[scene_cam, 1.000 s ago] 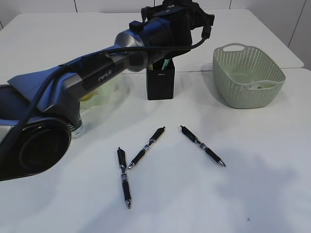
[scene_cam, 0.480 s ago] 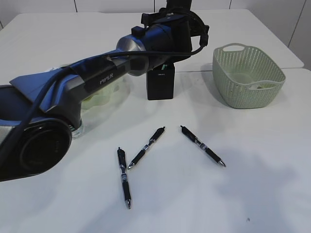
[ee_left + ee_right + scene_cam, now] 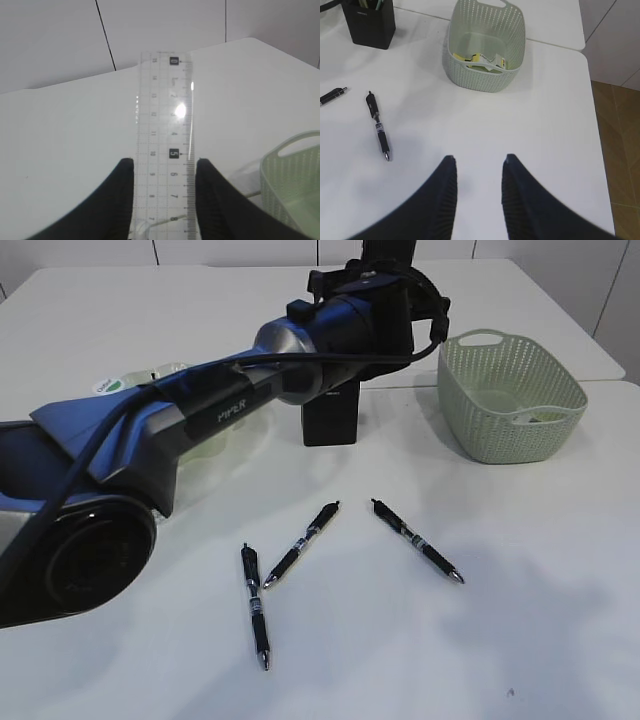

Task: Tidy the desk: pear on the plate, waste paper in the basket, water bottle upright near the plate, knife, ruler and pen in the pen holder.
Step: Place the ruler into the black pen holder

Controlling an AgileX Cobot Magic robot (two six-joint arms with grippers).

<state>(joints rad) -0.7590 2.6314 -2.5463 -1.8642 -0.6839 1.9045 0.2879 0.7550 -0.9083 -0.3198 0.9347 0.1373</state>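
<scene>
In the left wrist view my left gripper is shut on the clear ruler, which sticks out lengthwise past the fingertips. In the exterior view that arm's wrist hangs over the black pen holder and hides its top. Three black pens lie on the desk. The waste paper lies inside the green basket. My right gripper is open above bare desk. A bit of the plate shows behind the arm. Pear and knife are hidden.
The left arm crosses the left half of the exterior view and covers most of what stands there. A clear object with a white and green top peeks from behind it. The desk's right edge drops to a brown floor.
The left arm has swung a little to the right with the ruler still gripped, now covering the pen holder's top. Pens, basket and right gripper are unchanged.
</scene>
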